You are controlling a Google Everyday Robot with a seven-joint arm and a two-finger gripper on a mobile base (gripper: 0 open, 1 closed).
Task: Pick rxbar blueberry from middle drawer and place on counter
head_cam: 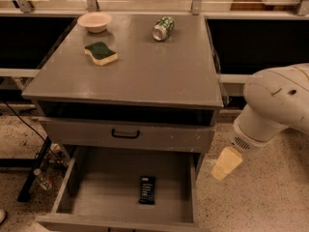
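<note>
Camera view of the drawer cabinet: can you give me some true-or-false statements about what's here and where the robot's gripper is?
The rxbar blueberry lies on the floor of the open middle drawer. True.
The gripper is holding the bar. False: it hangs outside the drawer, at the view's right, apart from the bar.
The can stands upright on the counter. False: it lies on its side.
The sponge sits on the counter near the bowl. True.

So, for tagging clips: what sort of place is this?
Likely a kitchenette mock-up: grey cabinet counter with pale bowl, green-topped yellow sponge, tipped can; the gripper hangs right of the open grey drawer.
</note>
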